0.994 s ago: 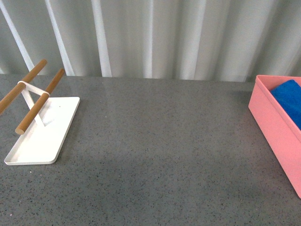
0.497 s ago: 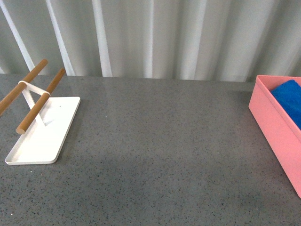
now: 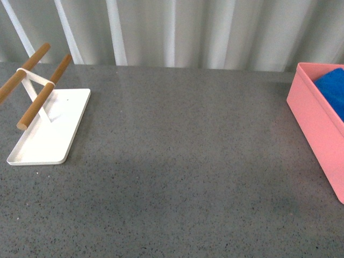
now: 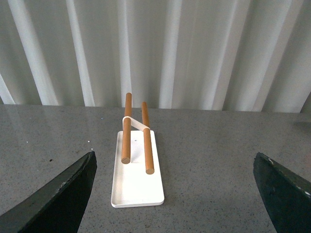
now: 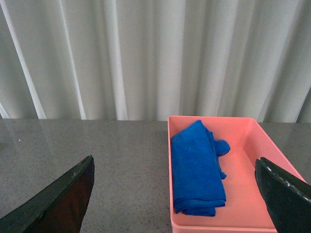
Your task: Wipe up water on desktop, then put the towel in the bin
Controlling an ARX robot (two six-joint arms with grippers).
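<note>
The towel (image 5: 198, 167) lies folded inside the bin (image 5: 252, 213), long axis running along the bin's length, straight ahead of the right gripper (image 5: 175, 204), the nearer arm. Both the right gripper and the left gripper (image 4: 175, 199) stand wide apart, holding nothing. The desktop (image 3: 177, 161) shows no visible water; task judged complete

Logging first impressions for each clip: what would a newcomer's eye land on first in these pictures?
Most striking is the bright blue towel lying bunched inside the salmon-pink bin at the right edge of the desktop. Next comes the flat white tray with two wooden bars raised above it, at the left. Both grippers, left and right, are open and hold nothing.
</note>
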